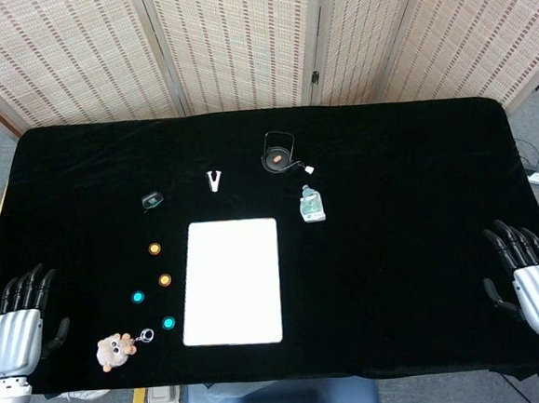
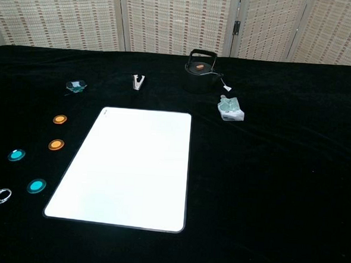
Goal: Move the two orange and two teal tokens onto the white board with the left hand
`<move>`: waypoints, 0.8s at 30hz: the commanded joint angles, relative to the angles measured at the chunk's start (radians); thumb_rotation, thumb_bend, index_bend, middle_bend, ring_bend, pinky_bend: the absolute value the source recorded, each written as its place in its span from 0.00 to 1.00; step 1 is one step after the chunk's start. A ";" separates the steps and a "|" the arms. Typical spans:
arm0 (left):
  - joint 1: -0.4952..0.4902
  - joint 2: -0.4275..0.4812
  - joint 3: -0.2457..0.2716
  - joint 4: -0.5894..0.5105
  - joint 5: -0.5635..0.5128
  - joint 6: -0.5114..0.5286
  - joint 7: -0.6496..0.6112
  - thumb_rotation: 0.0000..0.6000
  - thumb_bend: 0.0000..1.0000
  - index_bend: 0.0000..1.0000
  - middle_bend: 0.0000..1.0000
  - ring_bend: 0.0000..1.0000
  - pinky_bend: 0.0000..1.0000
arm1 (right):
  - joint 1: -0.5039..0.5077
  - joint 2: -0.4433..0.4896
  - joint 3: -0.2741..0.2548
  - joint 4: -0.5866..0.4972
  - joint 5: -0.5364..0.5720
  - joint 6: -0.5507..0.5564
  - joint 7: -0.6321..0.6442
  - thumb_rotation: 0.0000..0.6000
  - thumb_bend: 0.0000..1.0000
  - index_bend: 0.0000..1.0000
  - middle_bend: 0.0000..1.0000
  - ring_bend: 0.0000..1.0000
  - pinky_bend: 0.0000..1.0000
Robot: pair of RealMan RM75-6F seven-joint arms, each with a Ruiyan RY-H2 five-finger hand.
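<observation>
A white board (image 1: 231,281) (image 2: 129,164) lies flat in the middle of the black table. To its left sit two orange tokens (image 1: 155,249) (image 1: 165,280) and two teal tokens (image 1: 138,297) (image 1: 168,322). The chest view shows the same orange tokens (image 2: 59,119) (image 2: 56,144) and teal tokens (image 2: 16,154) (image 2: 36,186). My left hand (image 1: 22,319) is held open above the table's near left corner, apart from the tokens. My right hand (image 1: 530,279) is held open above the near right edge. Neither hand shows in the chest view.
A plush toy (image 1: 115,350) with a key ring (image 1: 147,335) lies near the left hand. Behind the board are a small clear teal piece (image 1: 152,200), a metal clip (image 1: 215,181), a black kettle (image 2: 200,70) and a crumpled green packet (image 1: 313,204).
</observation>
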 commanded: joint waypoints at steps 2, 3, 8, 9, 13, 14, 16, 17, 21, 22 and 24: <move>-0.002 -0.001 -0.001 0.000 0.000 -0.002 0.001 1.00 0.42 0.07 0.00 0.00 0.00 | 0.001 0.000 0.001 0.000 0.001 0.000 -0.001 1.00 0.51 0.00 0.00 0.03 0.00; -0.002 -0.001 -0.001 0.000 0.000 -0.003 0.001 1.00 0.42 0.07 0.00 0.00 0.00 | 0.001 0.000 0.001 -0.001 0.001 -0.001 0.000 1.00 0.51 0.00 0.00 0.03 0.00; -0.003 -0.002 -0.001 0.003 0.002 -0.003 -0.001 1.00 0.42 0.07 0.00 0.00 0.00 | 0.001 0.002 0.001 -0.002 -0.002 0.001 0.001 1.00 0.51 0.00 0.00 0.03 0.00; -0.004 -0.002 -0.001 0.004 0.002 -0.003 -0.002 1.00 0.42 0.07 0.00 0.00 0.00 | 0.000 0.002 0.001 -0.002 -0.002 0.002 0.001 1.00 0.51 0.00 0.00 0.03 0.00; -0.014 -0.002 -0.004 0.012 0.009 -0.012 -0.006 1.00 0.42 0.07 0.00 0.00 0.00 | -0.002 0.004 0.001 -0.003 -0.002 0.007 0.002 1.00 0.51 0.00 0.00 0.03 0.00; -0.018 -0.002 -0.006 0.015 0.011 -0.015 -0.007 1.00 0.42 0.07 0.00 0.00 0.00 | -0.003 0.004 0.001 -0.003 -0.002 0.008 0.001 1.00 0.51 0.00 0.00 0.03 0.00; -0.029 -0.003 -0.012 0.023 0.018 -0.023 -0.014 1.00 0.42 0.09 0.00 0.00 0.00 | -0.005 0.006 0.001 -0.004 -0.003 0.011 0.001 1.00 0.51 0.00 0.00 0.03 0.00; -0.039 -0.004 -0.017 0.028 0.021 -0.031 -0.023 1.00 0.42 0.10 0.00 0.00 0.00 | -0.006 0.006 0.001 -0.004 -0.004 0.014 0.001 1.00 0.51 0.00 0.00 0.03 0.00; -0.085 -0.013 -0.038 0.057 0.040 -0.067 -0.061 1.00 0.42 0.19 0.00 0.00 0.00 | -0.010 0.007 -0.001 -0.006 -0.005 0.018 0.001 1.00 0.51 0.00 0.00 0.03 0.00; -0.099 -0.016 -0.043 0.067 0.044 -0.080 -0.070 1.00 0.42 0.22 0.00 0.00 0.00 | -0.010 0.007 -0.001 -0.006 -0.006 0.019 0.001 1.00 0.51 0.00 0.00 0.03 0.00; -0.135 -0.022 -0.054 0.089 0.051 -0.119 -0.094 1.00 0.42 0.26 0.02 0.00 0.00 | -0.012 0.007 -0.001 -0.006 -0.006 0.020 0.000 1.00 0.51 0.00 0.00 0.03 0.00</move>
